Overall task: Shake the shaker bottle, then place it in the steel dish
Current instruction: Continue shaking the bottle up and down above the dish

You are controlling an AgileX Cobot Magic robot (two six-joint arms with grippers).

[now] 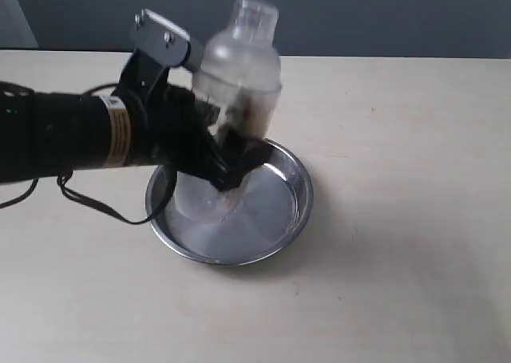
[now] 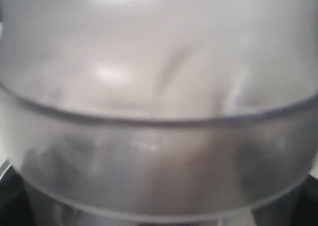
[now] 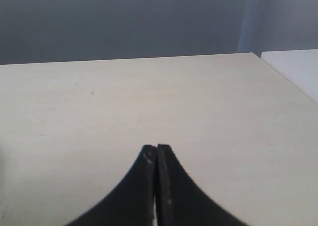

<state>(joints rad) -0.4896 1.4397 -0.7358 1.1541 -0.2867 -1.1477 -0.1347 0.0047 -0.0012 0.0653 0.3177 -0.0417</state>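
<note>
**Bottle held at dish, left grip on**

Left gripper [image 1: 227, 159] clamps the shaker bottle [image 1: 239, 68] mid-body. The cap is above the fingers and the base below them, at the steel dish [image 1: 297, 179]. Looks positioned for set-down; contact with the dish floor unclear. Right gripper [image 3: 156, 156] pinched shut, empty, parked aside.

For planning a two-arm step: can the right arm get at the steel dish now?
Probably yes: the table right of the steel dish is bare; the left pincer with the shaker bottle is over only its left part. The right pincer, shut, is outside the exterior view.
</note>
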